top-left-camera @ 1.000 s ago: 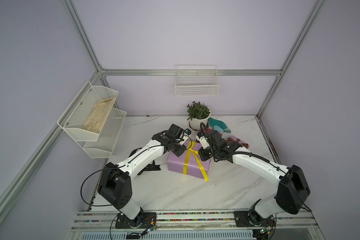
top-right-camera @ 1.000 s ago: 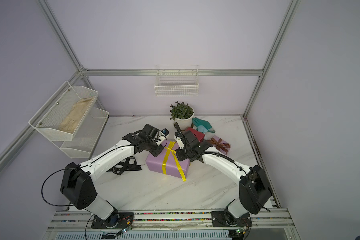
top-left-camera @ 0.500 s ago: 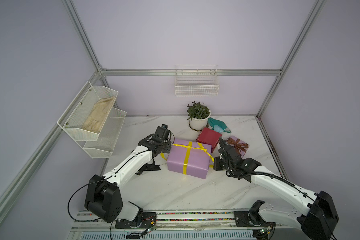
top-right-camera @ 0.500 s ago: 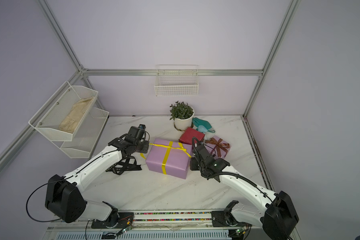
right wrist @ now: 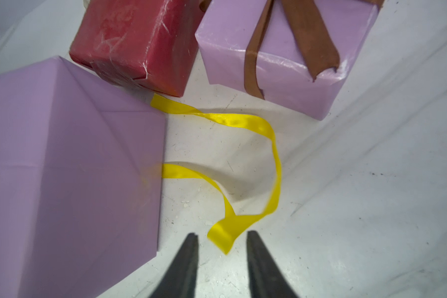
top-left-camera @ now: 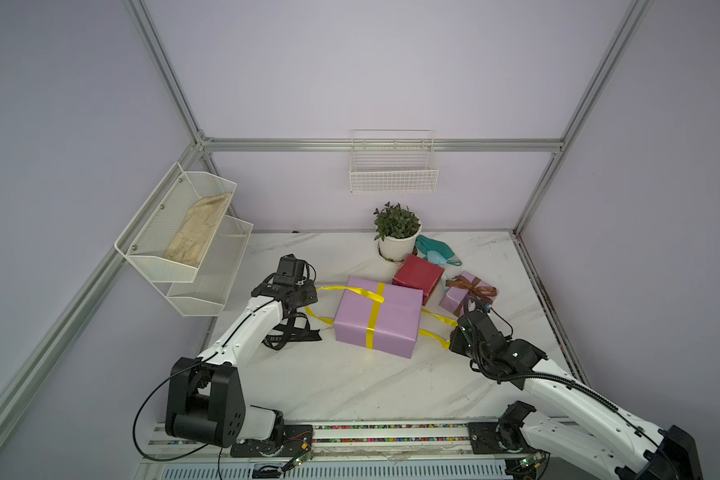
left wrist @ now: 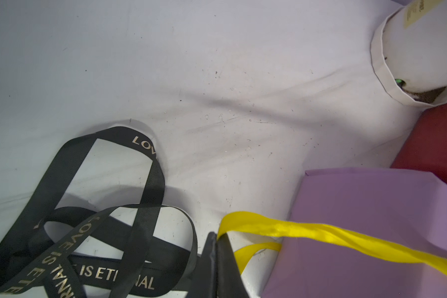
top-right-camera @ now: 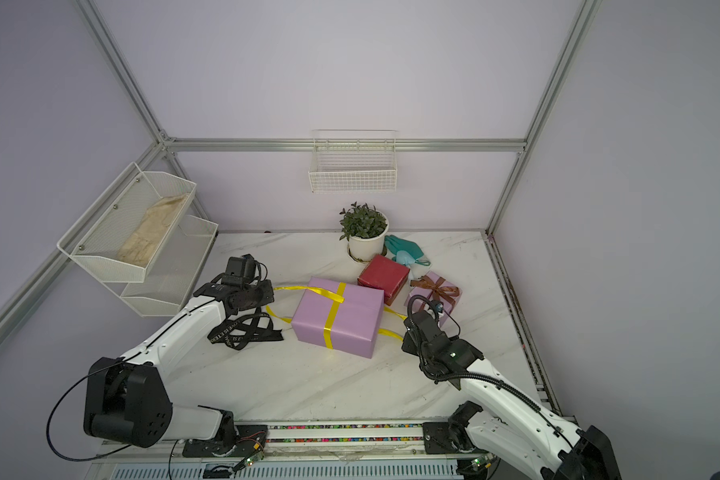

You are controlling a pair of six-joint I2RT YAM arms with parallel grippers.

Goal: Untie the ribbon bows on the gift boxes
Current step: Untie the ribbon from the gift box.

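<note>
The large lilac gift box (top-left-camera: 391,328) lies mid-table with its yellow ribbon (top-left-camera: 376,309) untied and trailing off both sides. My left gripper (left wrist: 215,235) is shut on one yellow end (left wrist: 318,231), held slack left of the box. My right gripper (right wrist: 222,234) stands open, the other yellow end (right wrist: 243,121) lying loose on the table between its fingers. Behind sit the bare red box (top-left-camera: 418,274) and the small lilac box (top-left-camera: 454,297), whose brown ribbon bow (top-left-camera: 472,286) is still tied. The black lettered ribbon (top-left-camera: 292,334) lies loose under my left arm.
A white flowerpot (top-left-camera: 396,247) with a plant and a teal glove (top-left-camera: 435,251) sit at the back behind the red box. A wire shelf (top-left-camera: 184,245) juts from the left wall. A wire basket (top-left-camera: 393,166) hangs on the back wall.
Both arms drew apart from the top of the large box, pulling the yellow bow undone. My right gripper then opened and dropped its ribbon end.
</note>
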